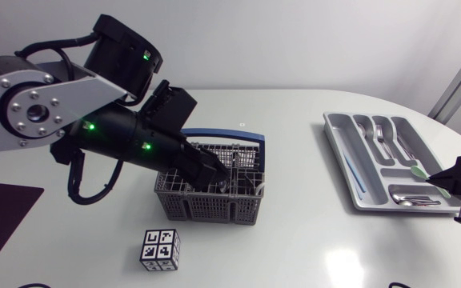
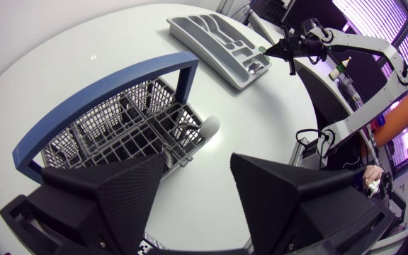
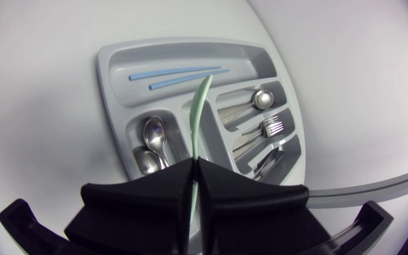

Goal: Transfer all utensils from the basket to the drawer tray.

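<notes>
In the head view, the left arm is leaning over the white desk (image 1: 294,240). Its left tool (image 1: 218,178) is hovering above the grey plastic lattice basket (image 1: 214,210) with the blue hoop handle (image 1: 250,144), near the desk's middle. Well apart from it, on the right arm's side, the grey moulded plastic drawer tray (image 1: 338,136) is lying flat. It is holding metal forks (image 1: 382,132), metal spoons (image 1: 410,196) and thin blue sticks (image 1: 357,180). The right tool (image 1: 457,180) is hanging at the tray's corner, gripping a pale green plastic utensil (image 1: 424,174) whose rounded end is pointing over the tray. A black-and-white patterned cube (image 1: 160,250) is standing near the basket.

In the left wrist view, the left tool's fingers (image 2: 129,195) are standing wide apart, gripping nothing. One is hovering over a corner compartment of the basket, the other over bare desk beside the basket wall. A pale rounded end (image 2: 209,126) is sticking out at that corner; what it belongs to is unclear.

In the right wrist view, the right tool's fingers (image 3: 140,198) are pressing together on the green utensil. It is running ahead over the tray, its tip reaching toward the long compartment with the blue sticks. Spoons are lying on one side of it, forks and another spoon on the other.
</notes>
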Controlling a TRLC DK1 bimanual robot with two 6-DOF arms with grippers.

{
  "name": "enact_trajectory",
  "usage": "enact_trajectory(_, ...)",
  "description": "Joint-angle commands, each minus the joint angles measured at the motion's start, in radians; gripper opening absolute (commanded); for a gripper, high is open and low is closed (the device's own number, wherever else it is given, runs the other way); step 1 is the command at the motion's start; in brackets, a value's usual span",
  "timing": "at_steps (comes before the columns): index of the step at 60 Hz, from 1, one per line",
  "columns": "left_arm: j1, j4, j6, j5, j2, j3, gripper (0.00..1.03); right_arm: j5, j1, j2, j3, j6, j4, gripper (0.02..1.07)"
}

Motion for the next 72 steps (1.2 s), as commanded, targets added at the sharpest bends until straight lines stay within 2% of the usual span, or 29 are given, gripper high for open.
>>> enact_trajectory(1,-0.001,0.006,-0.001,-0.003,0.025,-0.018,0.66,0.027,-0.002,0.055,0.038,-0.106,0.023,0.07)
enact_trajectory(12,0.000,0.006,-0.001,-0.003,0.039,-0.024,0.66,0.135,0.025,0.127,0.038,-0.213,0.076,0.07)
enact_trajectory(25,-0.001,0.006,-0.005,-0.003,0.054,-0.024,0.66,0.259,0.039,0.135,-0.045,-0.324,0.138,0.08)
enact_trajectory(38,-0.004,0.006,-0.011,-0.003,0.074,-0.025,0.66,0.262,0.034,0.095,-0.085,-0.322,0.189,0.45)
enact_trajectory(41,-0.006,0.006,-0.011,-0.003,0.082,-0.024,0.66,0.264,0.033,0.084,-0.083,-0.316,0.186,0.69)
enact_trajectory(42,-0.006,0.006,-0.011,-0.003,0.083,-0.024,0.66,0.264,0.033,0.081,-0.082,-0.313,0.181,0.80)
enact_trajectory(43,-0.006,0.006,-0.011,-0.003,0.086,-0.024,0.66,0.264,0.033,0.075,-0.080,-0.298,0.180,1.00)
enact_trajectory(44,-0.006,0.006,-0.012,-0.003,0.089,-0.021,0.66,0.265,0.034,0.072,-0.079,-0.291,0.177,1.04)
enact_trajectory(53,-0.006,0.006,-0.017,-0.035,0.128,-0.001,0.66,0.253,0.041,0.014,-0.056,-0.199,0.053,1.03)
enact_trajectory(72,0.009,0.006,-0.031,-0.083,0.214,0.048,0.65,0.132,0.090,-0.201,-0.088,-0.005,-0.147,1.02)
